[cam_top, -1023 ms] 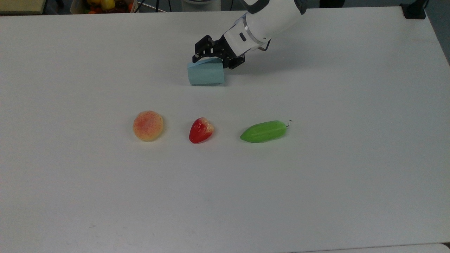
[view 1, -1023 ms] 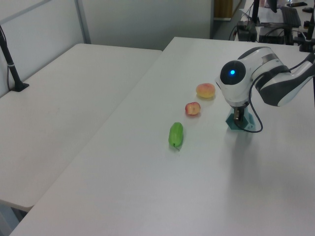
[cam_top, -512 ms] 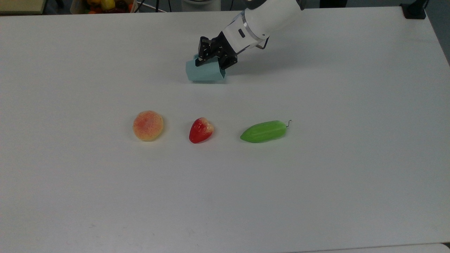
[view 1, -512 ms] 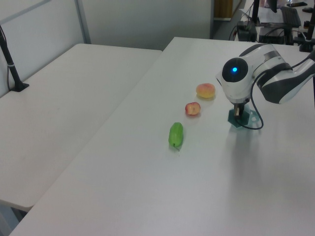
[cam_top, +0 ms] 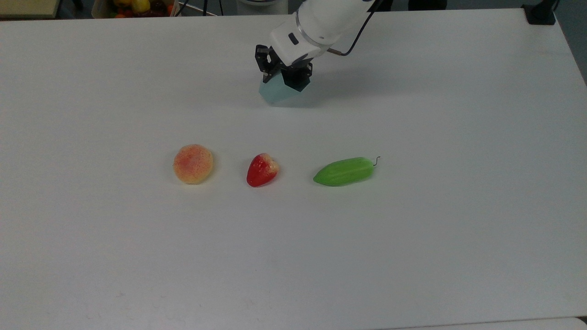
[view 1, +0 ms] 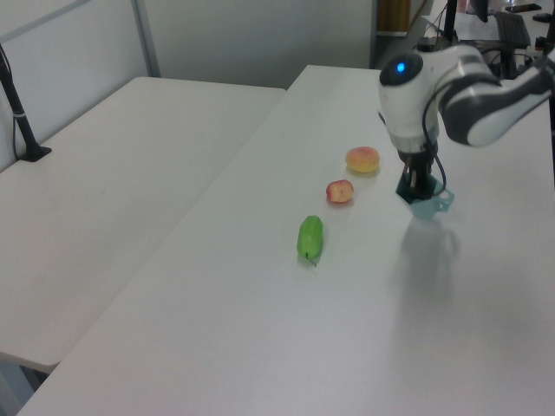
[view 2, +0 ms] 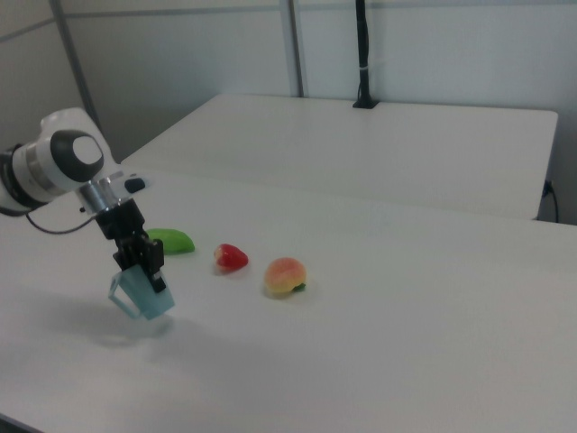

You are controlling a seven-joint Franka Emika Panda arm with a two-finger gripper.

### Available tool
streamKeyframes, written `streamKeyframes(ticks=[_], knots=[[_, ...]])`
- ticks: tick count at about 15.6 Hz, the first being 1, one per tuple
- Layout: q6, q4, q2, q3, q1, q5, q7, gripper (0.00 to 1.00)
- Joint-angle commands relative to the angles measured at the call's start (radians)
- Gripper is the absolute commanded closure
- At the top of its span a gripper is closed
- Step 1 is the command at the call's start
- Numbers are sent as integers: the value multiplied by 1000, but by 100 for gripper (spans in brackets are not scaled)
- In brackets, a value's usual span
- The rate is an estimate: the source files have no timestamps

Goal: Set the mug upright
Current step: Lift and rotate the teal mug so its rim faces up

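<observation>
A white robot arm reaches over a white bench [cam_top: 458, 229] from its far edge. Its black gripper [cam_top: 283, 75] now points more steeply down, where a second ago it leaned in low at a slant. The fingers [view 2: 144, 257] pinch the mug [cam_top: 277, 93], gripping at its rim.

The mug is a small, pale blue, faceted cup. A second ago it lay on its side near the middle of the far edge, with its long side showing. It has since been swung up: in the top view just a short blue wedge shows below the gripper. In the right view the mug [view 2: 144, 293] hangs under the gripper, tilted, and appears to be a little clear of the bench, with a faint shadow beneath it. In the left view the mug [view 1: 423, 204] sits just under the gripper [view 1: 416, 182].

The turn looks nearly done. What seems left is to level the mug and set its base down.

Closer to the middle of the bench, well apart from the mug, three toy foods lie in a row: a peach [cam_top: 193, 163], a strawberry [cam_top: 262, 169] and a green vegetable [cam_top: 344, 171].

The gripper partly hides the mug's rim and opening. Whether the base touches the bench cannot be told for certain.
</observation>
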Motion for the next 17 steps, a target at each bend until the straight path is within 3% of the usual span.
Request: streamKeyframes(ticks=[1, 3, 7, 10, 17], knots=[[9, 37, -85, -63, 3, 185, -171, 100], [8, 47, -125, -139, 18, 334, -309, 100], [23, 47, -126, -297, 80, 518, -559, 100], [66, 38, -123, -374, 113, 545, -644, 100], [216, 25, -21, -383, 98, 532, -694, 100]])
